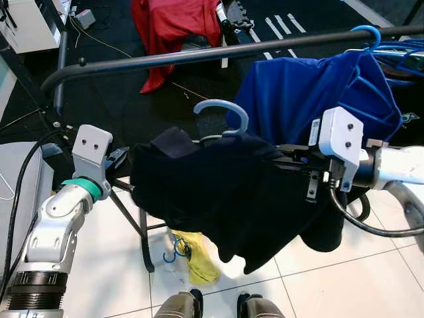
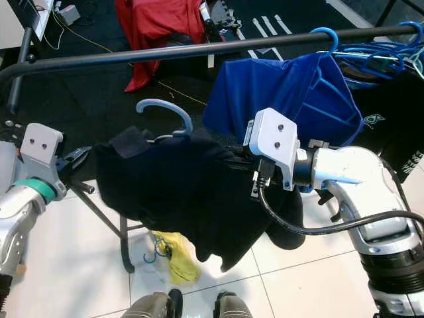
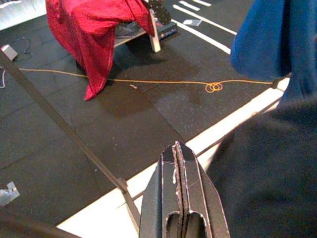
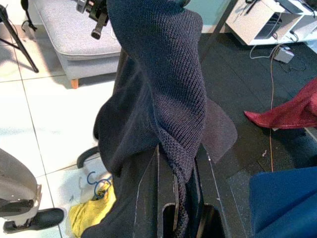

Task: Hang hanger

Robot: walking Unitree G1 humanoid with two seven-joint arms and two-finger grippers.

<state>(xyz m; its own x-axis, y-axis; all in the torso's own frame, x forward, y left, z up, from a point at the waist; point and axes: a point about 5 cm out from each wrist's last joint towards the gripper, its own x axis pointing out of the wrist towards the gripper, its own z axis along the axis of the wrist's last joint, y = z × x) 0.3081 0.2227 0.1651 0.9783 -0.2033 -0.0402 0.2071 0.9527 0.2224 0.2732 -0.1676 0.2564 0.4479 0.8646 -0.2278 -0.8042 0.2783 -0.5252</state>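
no readable text anywhere — only a small green-and-white logo on a black garment at the far right of the rail, too small to make out. the hanger, light blue with its hook up, carries a dark navy sweater and sits below the black rail, hook not touching the bar, held between the two arms. right gripper is clenched on the sweater's knit fabric — the right wrist view shows the cloth pinched between the black fingers, which the head views show reaching out from the wrist housing. left gripper has its fingers pressed together with nothing visibly between them; the dark sweater lies just beside them in the left wrist view, and in the eye views that gripper sits at the sweater's left edge. a blue shirt on a blue hanger already hangs on the rail to the right, with more blue hangers bunched beyond it. head views show a yellow cloth with a blue hanger on the white tile floor under the sweater. a red garment drapes over something on the dark mat; the left wrist view adds an orange cord with a small coil across the mat. the right wrist view adds a grey sofa and a white unit.
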